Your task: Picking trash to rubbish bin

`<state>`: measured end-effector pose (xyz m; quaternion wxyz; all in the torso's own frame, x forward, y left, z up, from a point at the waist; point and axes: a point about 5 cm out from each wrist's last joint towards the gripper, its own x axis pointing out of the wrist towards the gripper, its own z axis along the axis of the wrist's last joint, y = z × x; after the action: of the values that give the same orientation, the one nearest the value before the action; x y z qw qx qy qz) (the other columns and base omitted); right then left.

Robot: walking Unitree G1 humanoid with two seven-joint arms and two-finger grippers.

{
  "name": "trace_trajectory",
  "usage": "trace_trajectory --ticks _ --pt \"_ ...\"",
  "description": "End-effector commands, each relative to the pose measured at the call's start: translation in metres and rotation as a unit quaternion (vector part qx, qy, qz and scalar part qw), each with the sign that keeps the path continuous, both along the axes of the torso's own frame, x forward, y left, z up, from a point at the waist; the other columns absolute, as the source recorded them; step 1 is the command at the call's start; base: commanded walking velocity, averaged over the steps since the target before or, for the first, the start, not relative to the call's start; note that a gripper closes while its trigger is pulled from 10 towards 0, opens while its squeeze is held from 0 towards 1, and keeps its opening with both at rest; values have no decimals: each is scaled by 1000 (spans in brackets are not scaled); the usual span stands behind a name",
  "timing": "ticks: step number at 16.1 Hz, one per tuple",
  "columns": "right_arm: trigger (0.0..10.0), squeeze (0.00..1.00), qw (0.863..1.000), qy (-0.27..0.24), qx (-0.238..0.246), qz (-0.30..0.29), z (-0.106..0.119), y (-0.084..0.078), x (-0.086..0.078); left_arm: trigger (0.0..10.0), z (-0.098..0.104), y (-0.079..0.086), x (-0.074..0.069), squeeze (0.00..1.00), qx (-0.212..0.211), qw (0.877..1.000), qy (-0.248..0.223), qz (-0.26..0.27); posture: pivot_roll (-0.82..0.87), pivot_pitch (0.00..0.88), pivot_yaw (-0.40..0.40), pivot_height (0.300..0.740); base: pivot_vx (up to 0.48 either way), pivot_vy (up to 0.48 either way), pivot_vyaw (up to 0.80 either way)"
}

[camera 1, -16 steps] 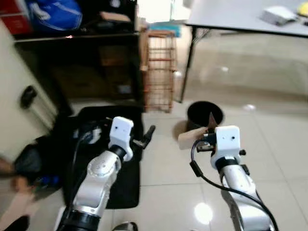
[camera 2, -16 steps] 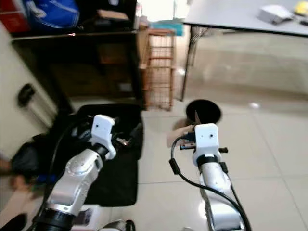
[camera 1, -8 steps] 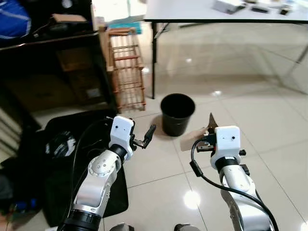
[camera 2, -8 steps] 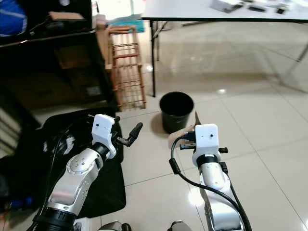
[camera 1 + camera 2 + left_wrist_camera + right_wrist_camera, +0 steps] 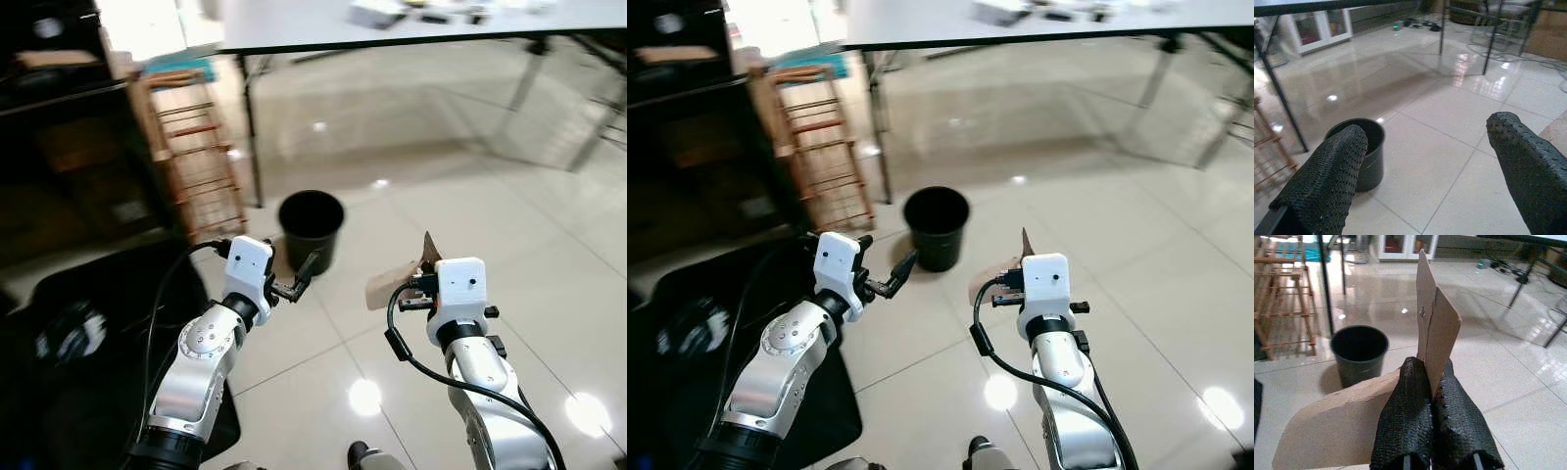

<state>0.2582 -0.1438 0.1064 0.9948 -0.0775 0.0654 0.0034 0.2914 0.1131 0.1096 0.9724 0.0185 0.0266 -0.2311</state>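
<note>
Right gripper (image 5: 1432, 382): pinched tight on a piece of brown cardboard (image 5: 1432, 328), fingers pressed together with the sheet clamped between them; a folded flap stands up above the fingertips and a wider torn panel hangs below and to the side.
Left gripper (image 5: 1425, 161): spread wide with nothing between the fingers, held forward at chest height, pointing toward the bin.
Trash: the cardboard, carried in the air in front of the robot, short of the bin and not yet over its mouth.
Rubbish bin (image 5: 311, 228): small round black bucket standing upright on the glossy tiled floor (image 5: 470, 225), ahead of the robot and a little to its left, beside a table leg (image 5: 250, 127) and near a wooden rack (image 5: 191, 157); its inside looks dark, contents cannot be told.
Step in hand: as I judge it, turning to the right with the cardboard held, away from the bin.
Doing it well: bring the right gripper fully above the opening before letting go, since the sheet is broad compared with the mouth and light enough to drift. Turn the hanging panel so a narrow edge leads downward, lower it close to the rim, then release.
Risk: a flat release from height could leave the cardboard bridging the rim or sliding onto the tiles; nudging the bin could tip it.
Surroundings: grey table (image 5: 392, 24) overhead beyond the bin, black mat (image 5: 88, 323) on the robot's left.
</note>
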Motion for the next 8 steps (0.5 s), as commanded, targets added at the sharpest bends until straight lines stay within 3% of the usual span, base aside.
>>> trace_trajectory --ticks 1,4,6,8 --pt "10000 0 1000 2 -5 -2 0 0 0 10000 1 -2 -1 0 5 1000 -5 -10 -28 113 41 740 0 0 -731" --pt "10000 0 1000 -1 -4 -3 1 0 0 10000 2 -3 0 0 11 1000 -10 -13 -29 114 42 740 0 0 -656" --pt "10000 0 1000 -4 -4 -1 1 0 0 10000 4 -4 0 0 9 1000 -16 -18 -30 114 43 740 0 0 0" --pt "10000 0 1000 -4 -5 0 1 0 0 10000 4 -4 0 0 7 1000 -15 -19 -29 115 44 740 298 0 0"
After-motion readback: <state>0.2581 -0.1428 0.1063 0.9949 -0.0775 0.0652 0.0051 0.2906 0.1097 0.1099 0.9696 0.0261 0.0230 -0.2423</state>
